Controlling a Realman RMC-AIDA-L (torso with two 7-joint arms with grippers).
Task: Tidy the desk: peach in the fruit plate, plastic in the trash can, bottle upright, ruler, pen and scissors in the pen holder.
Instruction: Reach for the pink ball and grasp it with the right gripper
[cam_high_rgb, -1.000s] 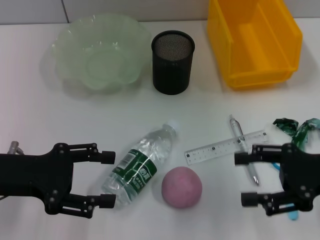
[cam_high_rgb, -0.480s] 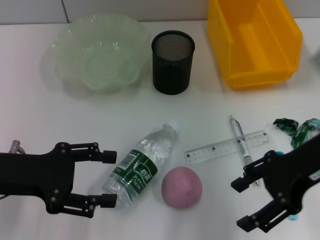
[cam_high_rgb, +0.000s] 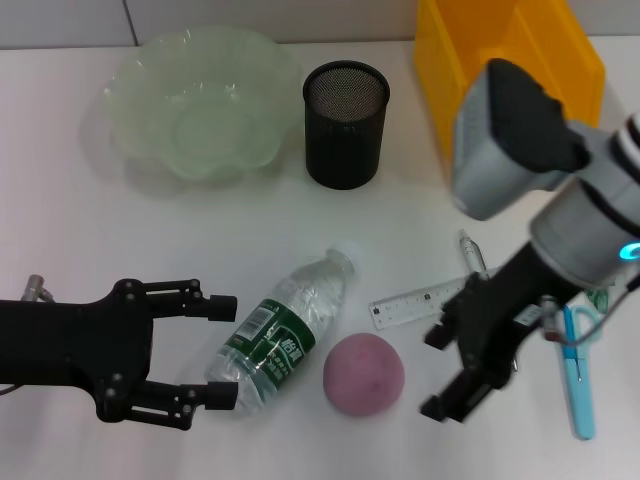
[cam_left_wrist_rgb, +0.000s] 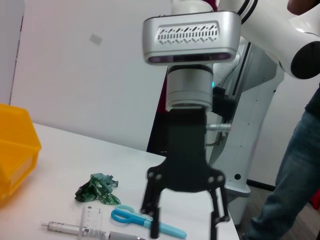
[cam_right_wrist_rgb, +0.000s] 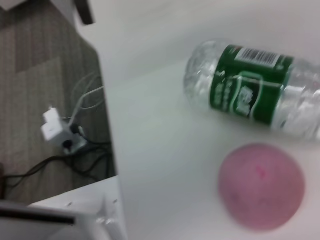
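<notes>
The right gripper (cam_high_rgb: 455, 370) is held with its 2 fingers spread and empty, just beside the round pink peach (cam_high_rgb: 364, 374), apparently lined up for a grasp. The peach rests on the white desk (cam_high_rgb: 130, 240), near the lying clear plastic bottle with the green label (cam_high_rgb: 280, 335) and well apart from the pale green scalloped fruit plate (cam_high_rgb: 195, 100). The left gripper (cam_high_rgb: 208, 352) is held spread well above the desk, clear of the bottle, nothing grasped.
</notes>
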